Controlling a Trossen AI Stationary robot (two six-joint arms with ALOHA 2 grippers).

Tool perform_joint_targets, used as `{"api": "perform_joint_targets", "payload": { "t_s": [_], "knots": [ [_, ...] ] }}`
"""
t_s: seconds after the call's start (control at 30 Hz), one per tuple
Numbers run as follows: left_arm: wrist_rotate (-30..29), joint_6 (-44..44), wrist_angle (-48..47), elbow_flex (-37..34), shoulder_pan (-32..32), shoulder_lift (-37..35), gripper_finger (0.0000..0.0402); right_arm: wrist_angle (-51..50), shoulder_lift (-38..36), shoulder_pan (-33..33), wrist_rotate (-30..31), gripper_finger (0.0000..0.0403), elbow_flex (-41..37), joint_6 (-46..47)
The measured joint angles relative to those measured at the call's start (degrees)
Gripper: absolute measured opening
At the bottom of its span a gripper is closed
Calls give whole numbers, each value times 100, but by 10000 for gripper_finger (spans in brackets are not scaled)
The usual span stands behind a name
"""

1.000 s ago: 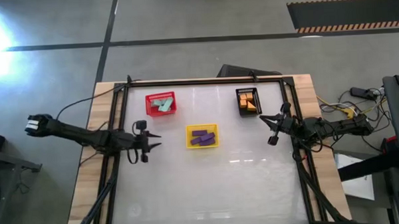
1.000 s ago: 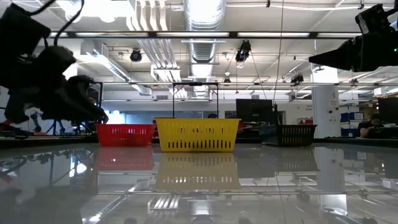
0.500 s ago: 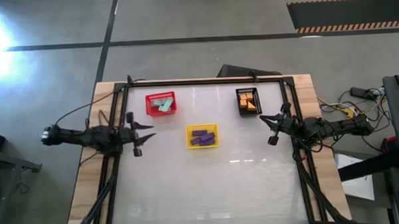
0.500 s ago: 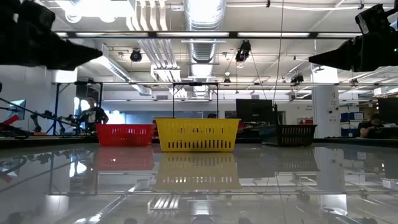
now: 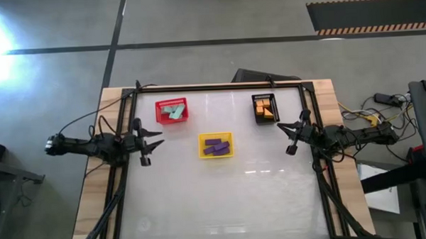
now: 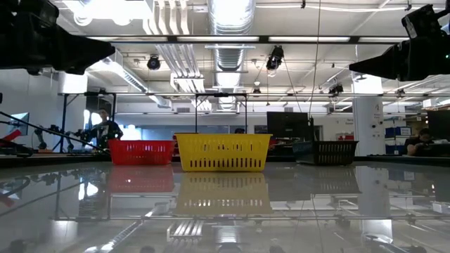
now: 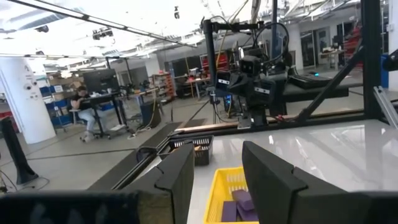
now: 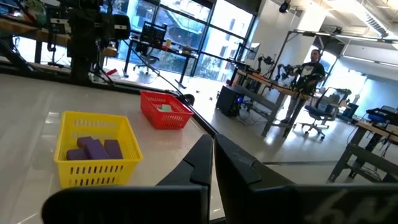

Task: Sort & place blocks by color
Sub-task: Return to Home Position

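Sorting looks finished. The teal blocks lie in the red basket at upper centre-left, the orange blocks in the black basket at upper centre-right, and the purple blocks in the yellow basket at centre. No block shows loose on the tabletop.

The left gripper hovers at the table's left edge, empty, its fingers set apart with a clear gap. The right gripper hangs at the right edge, its fingers pressed together on nothing.

The step in hand seems to be the retreat to rest. The next move calls for no grasp, only keeping both arms still at rest.
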Motion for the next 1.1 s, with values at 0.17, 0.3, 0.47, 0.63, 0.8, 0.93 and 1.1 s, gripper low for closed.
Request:
{"api": "perform_joint_targets", "payload": {
  "t_s": [0.17,0.3,0.47,0.63,0.8,0.93,1.1],
  "knots": [
    [1,0,-43,0,0,2,120,0,0,2,2,9,0,0],
    [2,0,-13,-2,0,50,120,0,0,1,1,9,0,0],
    [3,0,-11,-3,0,82,120,0,0,2,1,9,-1,0],
    [4,0,-11,-4,0,123,120,1,0,2,2,9,0,0],
    [4,0,-6,-4,0,151,120,2,0,1,1,9,0,0],
    [4,0,-7,-4,0,149,120,2,1,0,1,9,0,0],
    [4,0,-4,-4,0,196,120,2,0,2,1,9,-2,0]
  ]
}}
